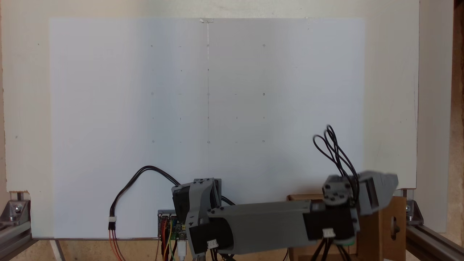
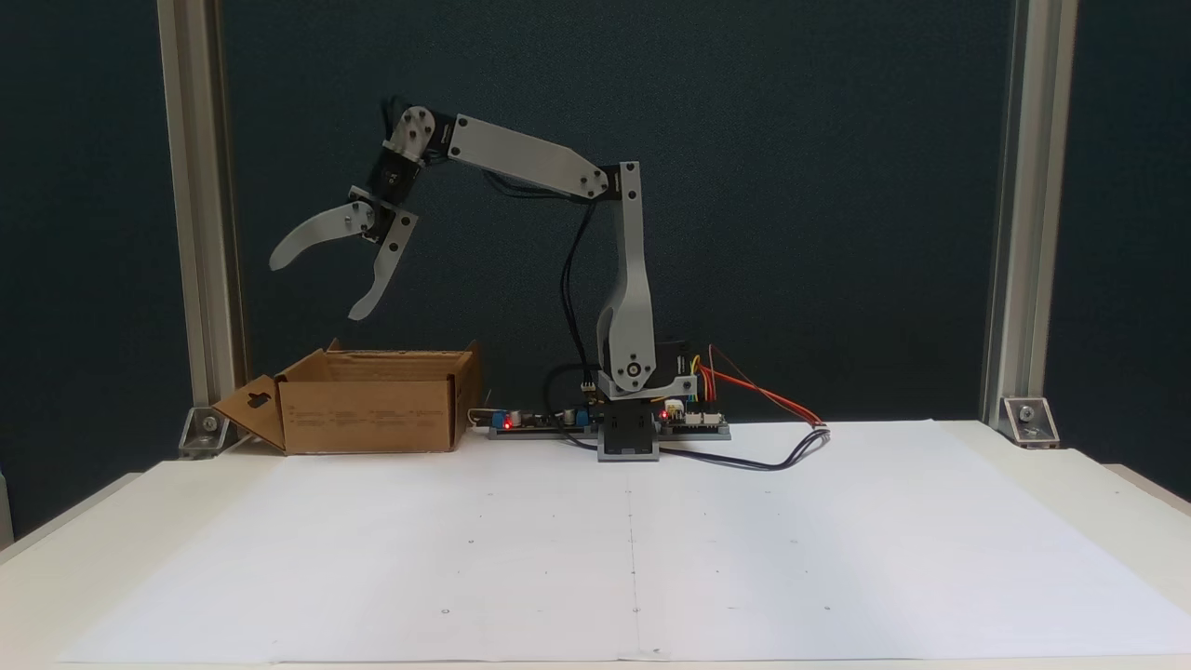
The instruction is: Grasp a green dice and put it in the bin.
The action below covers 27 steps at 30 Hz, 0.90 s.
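From the front fixed view I saw my arm raised w/ the claw hanging in the air above the bin, well clear of its rim. The claw was spread wide, released, two curved grey fingers apart w/ nothing between them. The bin was a brown cardboard box at the back left of the desk, just beside the arm's base; one flap w/ a cut-out hole leaned outward on its left. I couldn't see inside the bin from either fixed view, so couldn't tell where the green dice was. White paper sheet covered the desk. In the other fixed view, looking down, the arm reached right over the bin at the lower right, w/ the claw blurred.
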Each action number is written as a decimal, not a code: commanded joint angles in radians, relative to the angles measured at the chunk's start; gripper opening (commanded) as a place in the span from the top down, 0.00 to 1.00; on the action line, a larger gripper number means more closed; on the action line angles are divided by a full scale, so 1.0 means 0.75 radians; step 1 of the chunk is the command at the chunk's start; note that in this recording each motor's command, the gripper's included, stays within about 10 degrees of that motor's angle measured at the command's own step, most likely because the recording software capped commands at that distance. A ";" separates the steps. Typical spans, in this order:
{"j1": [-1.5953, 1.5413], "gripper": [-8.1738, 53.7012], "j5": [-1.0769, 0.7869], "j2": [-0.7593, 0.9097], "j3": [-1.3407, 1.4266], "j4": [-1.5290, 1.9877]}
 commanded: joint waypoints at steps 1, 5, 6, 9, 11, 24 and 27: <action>-0.215 0.14 0.053 0.065 -0.080 -0.031; -0.599 0.14 0.055 0.125 -0.074 -0.027; -0.693 0.14 0.059 0.145 -0.065 -0.027; -0.953 0.14 0.076 0.205 -0.051 -0.029; -1.111 0.14 0.104 0.233 -0.051 -0.029; -1.777 0.15 0.115 0.636 0.699 -0.576; -1.808 0.15 0.112 0.724 0.912 -0.758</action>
